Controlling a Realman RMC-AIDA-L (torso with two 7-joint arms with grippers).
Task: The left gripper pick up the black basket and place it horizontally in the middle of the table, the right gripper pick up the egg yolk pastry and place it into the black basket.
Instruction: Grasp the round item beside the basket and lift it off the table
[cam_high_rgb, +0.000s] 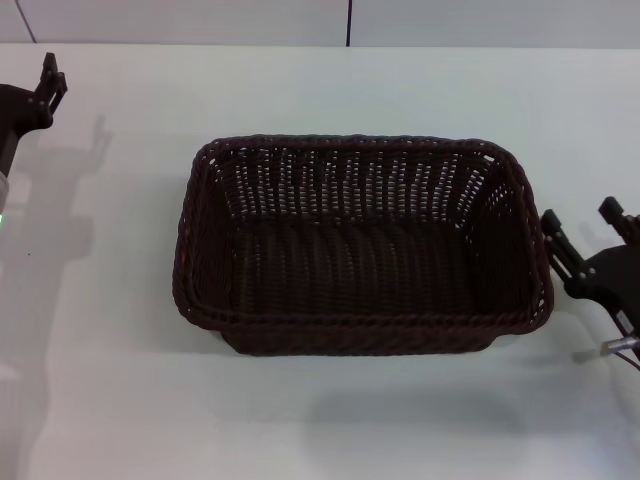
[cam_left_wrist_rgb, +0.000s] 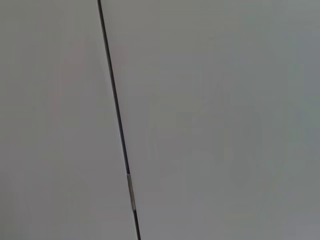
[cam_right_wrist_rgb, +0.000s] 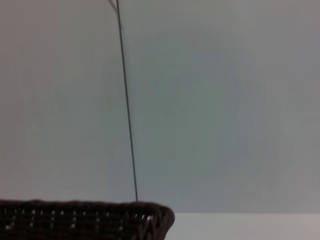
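The black basket (cam_high_rgb: 360, 245) stands lengthwise across the middle of the white table (cam_high_rgb: 330, 420), and I see nothing inside it. Its rim also shows in the right wrist view (cam_right_wrist_rgb: 85, 217). The left gripper (cam_high_rgb: 52, 82) is off at the table's far left edge, well away from the basket. The right gripper (cam_high_rgb: 582, 228) hovers just beside the basket's right end, its two prongs spread apart and empty. The egg yolk pastry is out of view in every frame.
A pale wall with a dark vertical seam (cam_high_rgb: 349, 22) runs behind the table; the seam also shows in the left wrist view (cam_left_wrist_rgb: 117, 120). Bare table surface lies in front of and to the left of the basket.
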